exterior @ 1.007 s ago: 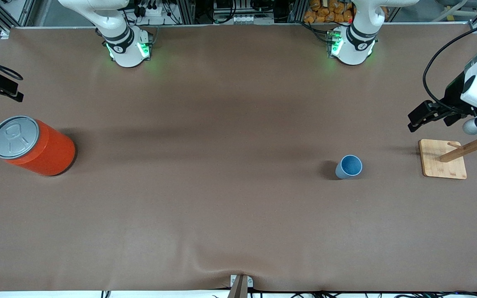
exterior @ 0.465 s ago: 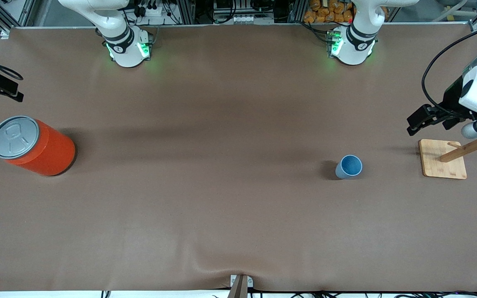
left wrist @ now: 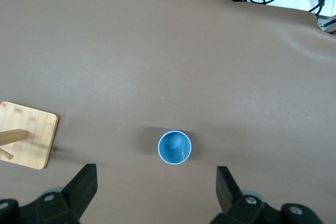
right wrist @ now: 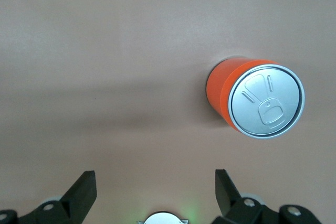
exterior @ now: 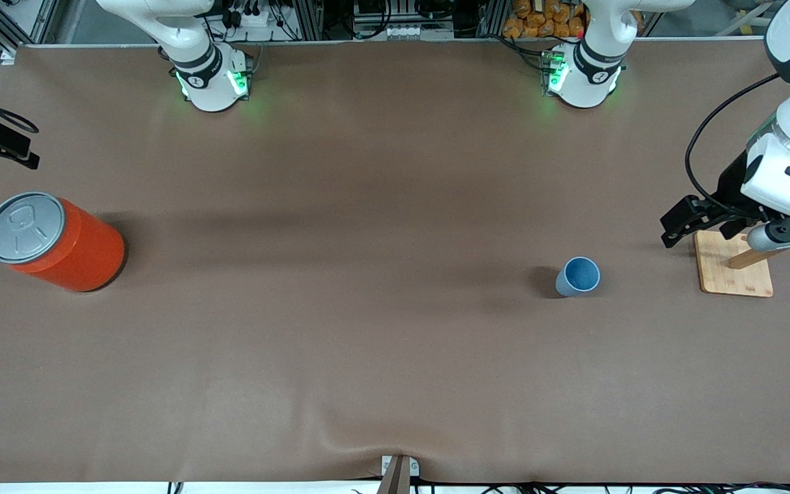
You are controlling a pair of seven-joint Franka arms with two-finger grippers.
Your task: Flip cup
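The cup [exterior: 579, 276] is small and light blue, and it stands upright on the brown table with its darker blue inside facing up. In the left wrist view the cup [left wrist: 175, 148] sits just ahead of the gap between the fingers. My left gripper [exterior: 702, 224] hangs open in the air over the edge of a wooden stand, toward the left arm's end of the table from the cup, and holds nothing. The same left gripper [left wrist: 156, 178] shows its two black fingers wide apart. My right gripper [right wrist: 155, 181] waits open and empty, high above the table.
A large red-orange can [exterior: 59, 243] with a grey lid stands at the right arm's end of the table, also seen as the can [right wrist: 257, 98] in the right wrist view. A wooden stand [exterior: 734, 274] with slanted pegs stands beside the cup at the left arm's end; its base [left wrist: 29, 140] shows too.
My left gripper has come down and moved toward the cup, from above the wooden stand to over its edge. The cup, the can and the right arm have not moved.
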